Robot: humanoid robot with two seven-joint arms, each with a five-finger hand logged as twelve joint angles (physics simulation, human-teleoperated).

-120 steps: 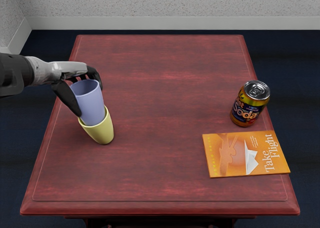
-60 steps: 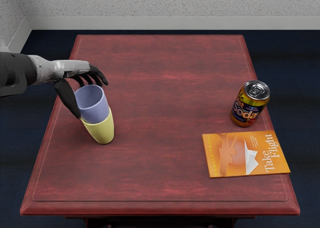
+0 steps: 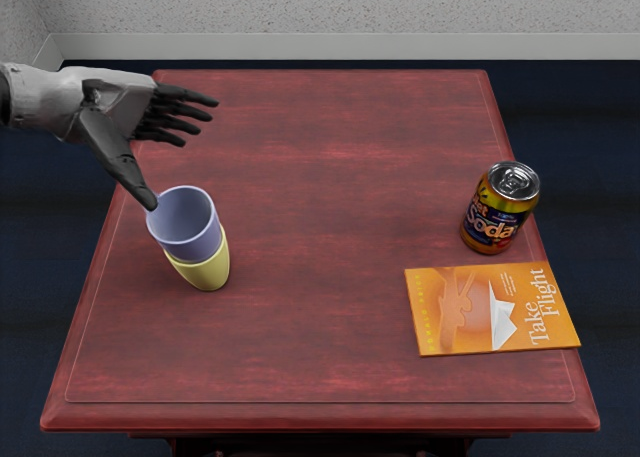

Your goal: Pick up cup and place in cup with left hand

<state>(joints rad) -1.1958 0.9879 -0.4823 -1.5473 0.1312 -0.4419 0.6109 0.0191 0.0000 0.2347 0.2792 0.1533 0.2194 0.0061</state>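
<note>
My left hand [image 3: 172, 159] is over the table's left side, fingers spread and holding nothing. Its thumb tip is close to the far left rim of the blue-violet cup [image 3: 190, 232]; whether they touch I cannot tell. That cup sits inside the yellow cup [image 3: 207, 270], its upper part standing out above the yellow rim. The yellow cup rests on the table, and its inside is hidden by the blue-violet one.
A soda can [image 3: 494, 212] stands upright at the right of the red-brown table [image 3: 320, 322]. In front of it an orange book [image 3: 455, 312] lies flat near the right edge.
My left hand has let go of the blue-violet cup, opened, and moved up and back. The cup has sunk lower into the yellow one.
</note>
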